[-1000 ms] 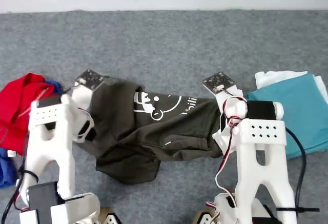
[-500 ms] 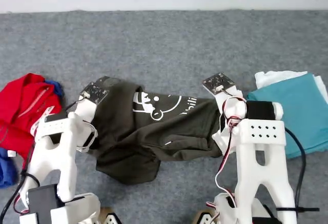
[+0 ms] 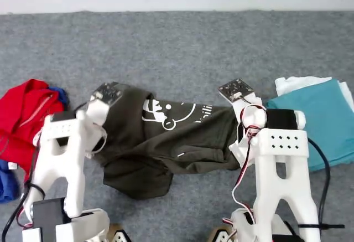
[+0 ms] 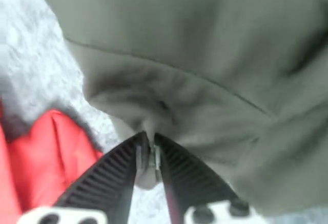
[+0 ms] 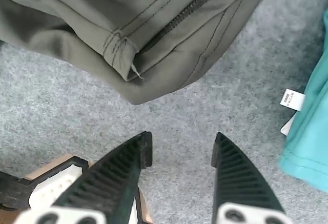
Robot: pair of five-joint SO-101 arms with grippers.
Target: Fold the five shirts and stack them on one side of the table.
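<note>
1. Olive shirt [image 3: 166, 142] lies crumpled in the middle of the worktop [image 3: 193, 48], between the two arms, with its white print facing up.
2. Left gripper [image 4: 148, 155] is clamped on a pinch of the shirt's edge on the side nearest the red shirt [image 3: 22, 114]. Right gripper [image 5: 179, 152] hangs with its jaws apart over bare worktop, just beside the shirt's zip [image 5: 200, 3], and holds nothing.
3. The step in hand, as I judge it, is spreading the shirt flat before folding. The right gripper should pinch the zip edge low against the worktop, so the arms can pull opposite ways.
4. Draw gently and evenly. A one-sided tug would likely bunch the cloth or drag it onto the red shirt.
5. Folded teal shirt [image 3: 321, 120], with a white shirt [image 3: 298, 81] showing at its edge, marks the stack side. Spread the olive cloth without touching them.
</note>
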